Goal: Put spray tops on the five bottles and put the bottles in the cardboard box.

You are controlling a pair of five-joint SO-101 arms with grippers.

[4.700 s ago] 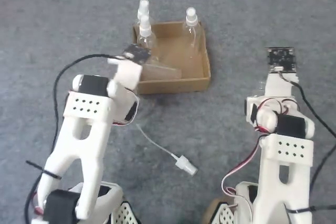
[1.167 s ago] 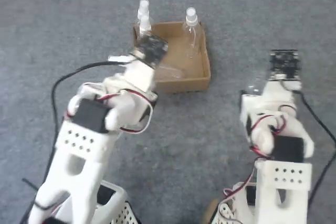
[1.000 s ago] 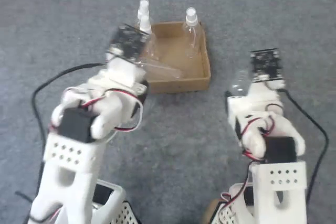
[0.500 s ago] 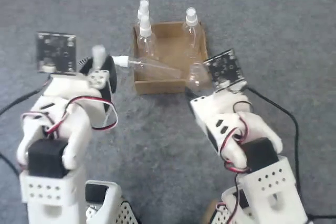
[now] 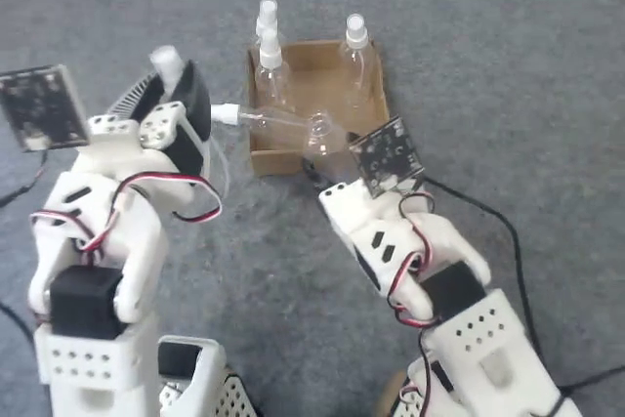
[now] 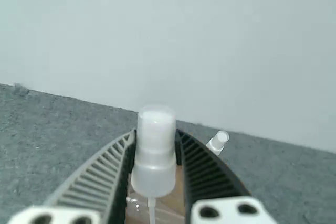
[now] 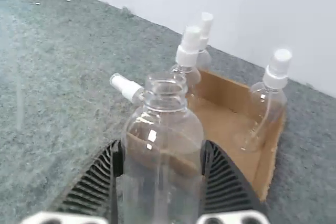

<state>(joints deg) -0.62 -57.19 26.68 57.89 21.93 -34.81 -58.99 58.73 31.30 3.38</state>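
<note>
Looking down from the high view, I see my left gripper (image 5: 174, 75) raised over the grey carpet (image 5: 508, 56), left of the cardboard box (image 5: 383, 109), its fingers clamped on a white spray top (image 5: 166, 59). My left wrist view confirms it: the spray top sits upright between the ribbed fingers, its thin dip tube (image 6: 151, 211) hanging below. My right gripper (image 5: 327, 153) is at the box's near wall, squeezed onto an uncapped clear bottle (image 5: 319, 134) that stands upright with its open neck up. In my right wrist view that bottle spans the gap between both fingers. Inside the box, a capped bottle (image 5: 356, 51) stands at the far right corner, and a tipped bottle (image 5: 283, 125) lies on its side near the front wall, its nozzle poking over the left wall. At the far left corner a front bottle (image 5: 270, 65) stands capped, with a rear bottle (image 5: 266, 19) right behind it; I cannot tell whether the rear bottle is inside the box.
</note>
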